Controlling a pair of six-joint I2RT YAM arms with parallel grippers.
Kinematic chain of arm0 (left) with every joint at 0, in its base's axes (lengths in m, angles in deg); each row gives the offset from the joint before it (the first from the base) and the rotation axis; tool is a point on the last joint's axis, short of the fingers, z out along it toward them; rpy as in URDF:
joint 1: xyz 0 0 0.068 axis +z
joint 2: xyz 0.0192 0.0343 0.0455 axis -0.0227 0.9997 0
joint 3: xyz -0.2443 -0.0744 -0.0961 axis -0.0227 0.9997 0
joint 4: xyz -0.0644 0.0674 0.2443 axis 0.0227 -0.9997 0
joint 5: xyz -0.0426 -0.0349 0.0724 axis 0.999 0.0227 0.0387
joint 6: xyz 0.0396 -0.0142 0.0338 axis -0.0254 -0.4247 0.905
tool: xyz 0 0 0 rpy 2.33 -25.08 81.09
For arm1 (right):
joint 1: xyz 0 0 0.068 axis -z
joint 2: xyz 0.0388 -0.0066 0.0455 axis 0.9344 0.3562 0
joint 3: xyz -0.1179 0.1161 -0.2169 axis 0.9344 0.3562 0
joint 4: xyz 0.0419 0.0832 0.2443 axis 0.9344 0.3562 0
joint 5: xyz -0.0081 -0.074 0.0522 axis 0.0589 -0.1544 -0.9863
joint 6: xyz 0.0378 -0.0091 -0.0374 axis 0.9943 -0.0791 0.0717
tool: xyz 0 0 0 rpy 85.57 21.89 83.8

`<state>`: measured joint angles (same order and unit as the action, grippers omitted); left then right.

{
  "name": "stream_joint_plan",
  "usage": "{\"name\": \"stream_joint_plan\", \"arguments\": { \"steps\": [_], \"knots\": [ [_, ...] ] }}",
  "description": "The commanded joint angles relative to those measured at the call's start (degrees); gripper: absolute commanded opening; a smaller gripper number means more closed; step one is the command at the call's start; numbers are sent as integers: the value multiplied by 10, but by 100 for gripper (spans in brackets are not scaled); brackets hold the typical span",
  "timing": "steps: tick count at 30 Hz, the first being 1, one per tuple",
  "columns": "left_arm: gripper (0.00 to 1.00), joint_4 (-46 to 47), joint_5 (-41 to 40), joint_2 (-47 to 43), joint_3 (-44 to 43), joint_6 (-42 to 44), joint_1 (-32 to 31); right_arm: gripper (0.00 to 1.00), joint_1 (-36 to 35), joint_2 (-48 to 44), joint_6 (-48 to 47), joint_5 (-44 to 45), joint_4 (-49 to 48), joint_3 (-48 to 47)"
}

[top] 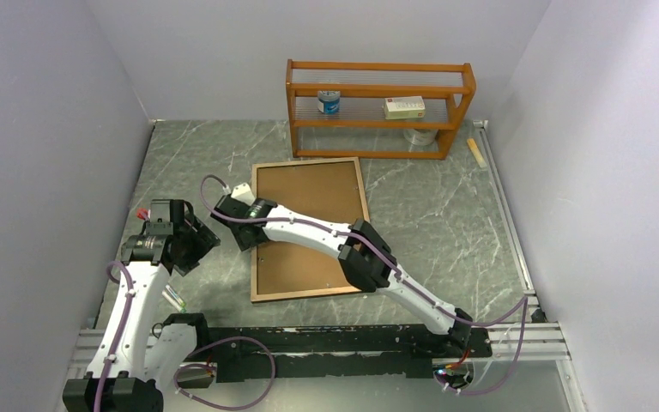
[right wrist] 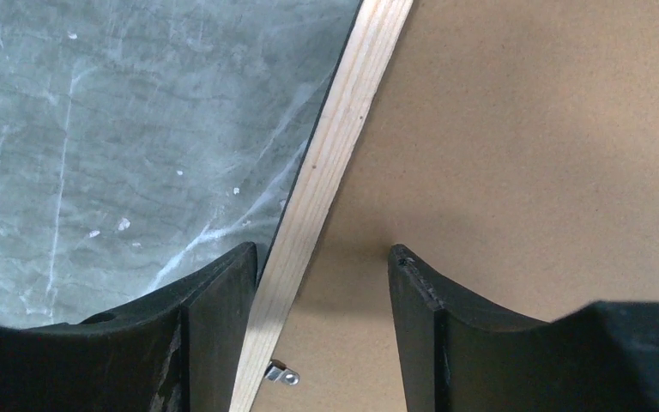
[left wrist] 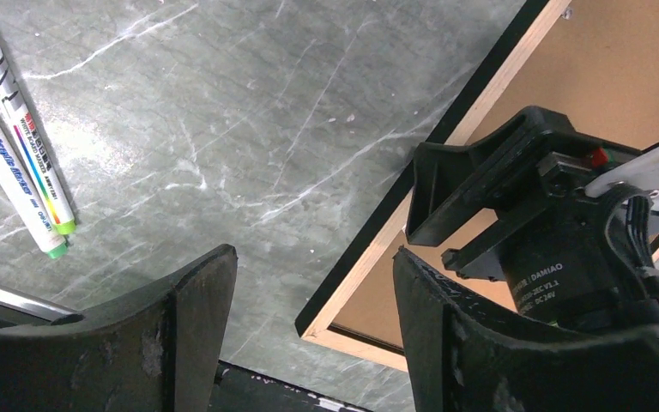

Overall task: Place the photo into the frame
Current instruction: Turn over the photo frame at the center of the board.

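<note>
The frame [top: 309, 293] lies face down mid-table, light wood back up, with a brown backing sheet [top: 309, 193] in it. The photo is hidden or out of view. My right gripper [top: 251, 230] is open over the frame's left edge; in the right wrist view [right wrist: 322, 283] its fingers straddle the wood rail [right wrist: 335, 146], one over the table, one over the backing sheet [right wrist: 523, 154]. My left gripper [top: 199, 245] is open and empty just left of the frame. The left wrist view [left wrist: 313, 292] shows the frame's near-left corner [left wrist: 369, 266] between the fingers, below them.
An orange-brown shelf rack [top: 377, 107] stands at the back with a can [top: 329, 101], a box [top: 404, 107] and a tape roll [top: 419, 136]. Two markers [left wrist: 17, 146] lie left of the frame near my left arm. A small metal tab [right wrist: 281, 374] sits on the frame's rail.
</note>
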<state>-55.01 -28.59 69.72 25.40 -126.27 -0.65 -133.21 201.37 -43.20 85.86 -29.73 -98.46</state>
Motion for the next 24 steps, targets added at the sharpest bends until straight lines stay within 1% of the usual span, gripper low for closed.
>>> {"name": "stream_joint_plan", "arguments": {
  "steps": [1, 4, 6, 10, 14, 18, 20, 24],
  "knots": [
    [72, -2, -10, -1, -4, -14, -1, 58, -5, 2, -10, 31, 25, -12],
    [72, -1, -9, -1, -3, -13, -1, 45, -5, 1, -3, 35, 49, -23],
    [70, -2, -12, -3, -3, -14, -1, 39, -5, -9, 9, 39, 68, -18],
    [70, 3, -13, -8, 0, -16, -1, 28, -4, -50, 31, 25, 71, 43],
    [69, 10, 5, -9, 9, -19, -1, 15, -3, -88, 58, -16, 64, 109],
    [70, 32, 39, -13, 24, -19, 0, 8, -1, -134, 80, -51, 48, 158],
    [72, 59, 83, -11, 33, -7, -1, 7, -1, -159, 91, -61, 38, 179],
    [81, 119, 185, 7, 48, 9, -1, 6, -2, -222, 111, -84, 8, 228]
  ]
}}
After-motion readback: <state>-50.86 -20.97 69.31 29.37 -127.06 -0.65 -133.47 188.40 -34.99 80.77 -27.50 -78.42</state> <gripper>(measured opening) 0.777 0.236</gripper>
